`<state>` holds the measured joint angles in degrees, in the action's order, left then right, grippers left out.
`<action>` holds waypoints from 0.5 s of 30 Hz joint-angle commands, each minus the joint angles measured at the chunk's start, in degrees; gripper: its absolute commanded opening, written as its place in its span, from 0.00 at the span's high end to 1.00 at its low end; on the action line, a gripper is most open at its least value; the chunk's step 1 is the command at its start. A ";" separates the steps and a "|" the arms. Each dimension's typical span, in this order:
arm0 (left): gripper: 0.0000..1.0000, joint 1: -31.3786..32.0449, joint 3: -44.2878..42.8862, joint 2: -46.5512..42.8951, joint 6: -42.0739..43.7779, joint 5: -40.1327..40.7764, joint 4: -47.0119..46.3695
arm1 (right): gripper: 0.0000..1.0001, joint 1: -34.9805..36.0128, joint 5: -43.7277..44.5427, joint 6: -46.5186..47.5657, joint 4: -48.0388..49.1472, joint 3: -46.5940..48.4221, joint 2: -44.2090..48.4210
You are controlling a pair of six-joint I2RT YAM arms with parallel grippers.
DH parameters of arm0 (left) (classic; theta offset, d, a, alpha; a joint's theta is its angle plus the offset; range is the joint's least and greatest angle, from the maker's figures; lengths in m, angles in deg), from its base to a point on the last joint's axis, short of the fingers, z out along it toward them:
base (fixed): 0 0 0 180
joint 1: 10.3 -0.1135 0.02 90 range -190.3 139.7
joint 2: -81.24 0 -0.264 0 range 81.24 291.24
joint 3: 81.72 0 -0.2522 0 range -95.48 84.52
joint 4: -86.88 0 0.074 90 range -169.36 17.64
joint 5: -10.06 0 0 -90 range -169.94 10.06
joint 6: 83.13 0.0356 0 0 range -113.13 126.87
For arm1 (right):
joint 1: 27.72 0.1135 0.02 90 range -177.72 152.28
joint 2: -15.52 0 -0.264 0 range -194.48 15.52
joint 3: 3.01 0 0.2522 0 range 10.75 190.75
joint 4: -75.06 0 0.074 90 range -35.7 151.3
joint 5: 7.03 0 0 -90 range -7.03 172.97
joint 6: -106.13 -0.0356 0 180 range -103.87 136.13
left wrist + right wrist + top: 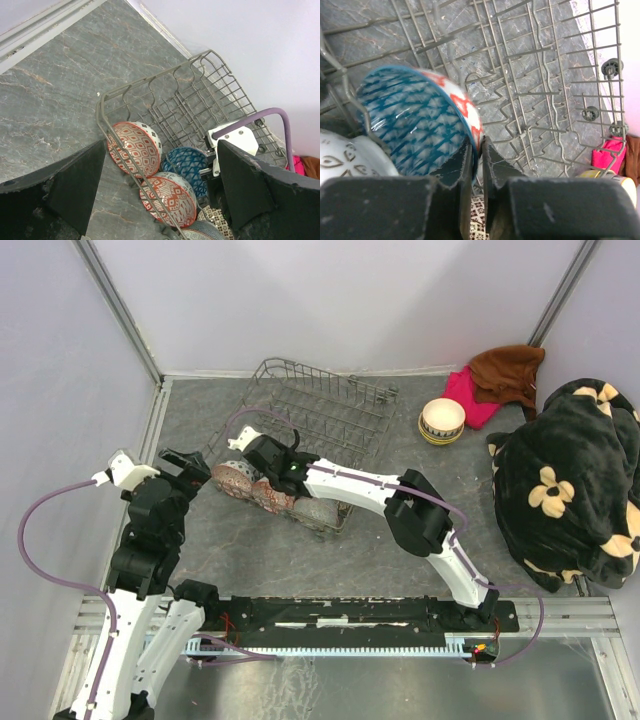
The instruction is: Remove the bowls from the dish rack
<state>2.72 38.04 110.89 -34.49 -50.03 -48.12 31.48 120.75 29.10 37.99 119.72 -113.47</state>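
Nearest the arm bases, the left gripper (161,146) is held just outside the near left corner of the dish rack (330,410), and its fingers (75,185) are spread wide with nothing between them. Through that gap a row of bowls is seen, stood on edge along the rack's near side. A red-and-white bowl (136,147) is placed at the corner, and a second red-patterned bowl (170,199) is set just beside it. A blue-lined bowl (186,162) is lodged behind the two.

The right arm is stretched across the grey marbled table (250,540) into the rack. The right gripper (477,150) is clamped on the rim of the blue-lined bowl (415,125): one finger is pressed to the teal lattice inside and the other to the red-and-white outside. The bowl is tilted on its edge among the prongs. A white bowl (340,155) with grey leaf marks is seen just beside it.

Past the rack's right end, apart from it, a cream bowl with a yellow band (441,421) is stood upright on the table. A pink cloth (468,392) is bunched just behind it, a brown cloth (508,375) is laid partly over that, and a black blanket (570,490) with cream flowers is heaped at the right edge
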 commanded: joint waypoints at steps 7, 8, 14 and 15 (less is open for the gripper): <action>0.01 0.17 -0.80 -0.07 -0.63 0.74 -0.69 | 0.99 -0.32 2.73 -0.89 3.86 0.17 1.27; 0.01 0.20 -0.76 -0.09 -0.64 0.73 -0.75 | 0.99 -0.32 2.86 -0.87 4.03 0.04 1.53; 0.01 0.17 -1.21 0.39 -0.56 0.54 -0.98 | 0.99 -0.35 4.04 -0.55 5.06 -0.21 3.43; 0.01 0.19 -1.32 0.34 -0.56 0.56 -0.94 | 0.99 -0.33 4.24 -0.39 5.19 -0.10 3.74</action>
<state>2.72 38.04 110.93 -34.49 -50.06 -48.12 31.11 123.35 29.36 39.26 119.26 -113.67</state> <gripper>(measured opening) 0.993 0.027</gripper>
